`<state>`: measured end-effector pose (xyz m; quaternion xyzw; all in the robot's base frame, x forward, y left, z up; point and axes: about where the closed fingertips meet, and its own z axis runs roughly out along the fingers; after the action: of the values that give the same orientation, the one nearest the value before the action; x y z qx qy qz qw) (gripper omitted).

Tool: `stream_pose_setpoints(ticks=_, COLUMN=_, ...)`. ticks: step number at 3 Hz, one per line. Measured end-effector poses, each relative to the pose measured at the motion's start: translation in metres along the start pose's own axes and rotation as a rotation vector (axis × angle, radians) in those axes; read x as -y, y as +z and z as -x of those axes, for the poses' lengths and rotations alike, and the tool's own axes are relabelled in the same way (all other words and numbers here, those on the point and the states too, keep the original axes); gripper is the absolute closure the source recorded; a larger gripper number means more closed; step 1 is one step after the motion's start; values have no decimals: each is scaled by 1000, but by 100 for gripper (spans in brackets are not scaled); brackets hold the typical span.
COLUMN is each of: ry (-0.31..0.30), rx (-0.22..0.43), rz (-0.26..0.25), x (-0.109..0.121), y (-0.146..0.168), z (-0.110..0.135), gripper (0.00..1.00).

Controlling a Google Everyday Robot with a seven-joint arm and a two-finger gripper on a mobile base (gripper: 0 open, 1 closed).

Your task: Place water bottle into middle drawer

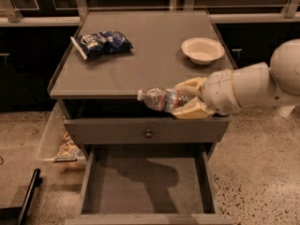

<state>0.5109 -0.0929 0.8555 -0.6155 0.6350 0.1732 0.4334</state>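
Fingers (pixel 191 110) of the gripper (pixel 183 100) are clamped on the lower half of the water bottle (pixel 158 99), which is held out level from them. Its long axis is laid crosswise and its white cap is pointed away from the fingers, toward the left of the view. Behind and level with the fingers, the cabinet top (pixel 140 64) is spread, and the bottle is carried just past its front edge. Below the fingers and nearer the camera, the middle drawer (pixel 145 184) is pulled open. Between it and the fingers, a closed drawer front (pixel 148 134) with a knob is seen. Far beyond the cap, a blue snack bag (pixel 101 42) is lain; just behind the fingers, a bowl (pixel 202 49). A drop forward and down is judged to be called for, with the bottle's length kept along the drawer's width
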Motion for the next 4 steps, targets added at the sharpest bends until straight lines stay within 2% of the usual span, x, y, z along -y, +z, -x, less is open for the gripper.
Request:
stream_pose_setpoints(ticks=1, ry=57, rx=-21, rz=21, x=-39, y=-3, z=-36, gripper=100)
stream_pose_setpoints(ticks=2, ry=57, rx=-21, rz=21, x=-39, y=-3, z=-36, gripper=100)
stream_pose_setpoints(ticks=3, ry=115, rx=-15, rz=34, x=-50, y=20, z=-59, gripper=100)
stream_pose_setpoints(ticks=4, ry=203, rx=-20, rz=41, x=-76, y=69, z=-117, gripper=100)
